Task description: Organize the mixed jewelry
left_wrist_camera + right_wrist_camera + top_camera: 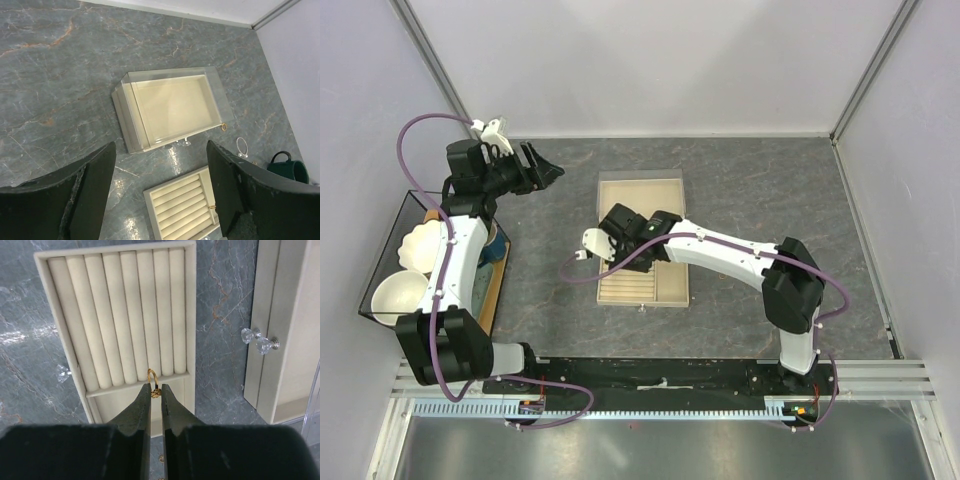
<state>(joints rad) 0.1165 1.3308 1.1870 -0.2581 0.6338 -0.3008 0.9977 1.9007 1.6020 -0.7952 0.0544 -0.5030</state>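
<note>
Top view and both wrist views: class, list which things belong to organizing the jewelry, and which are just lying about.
Belongs to the job:
- held gold ring, pinched in the right gripper
- silver hoop
- loose gold ring at the clear box corner
- slotted tray, likely where rings go

Just lying about:
- dark green vessel
- white bowls

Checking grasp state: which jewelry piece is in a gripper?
The gold ring pinched by the right gripper over the tray. The other gold ring sits at a corner of the clear box; the silver hoop lies on the table, both untouched.
</note>
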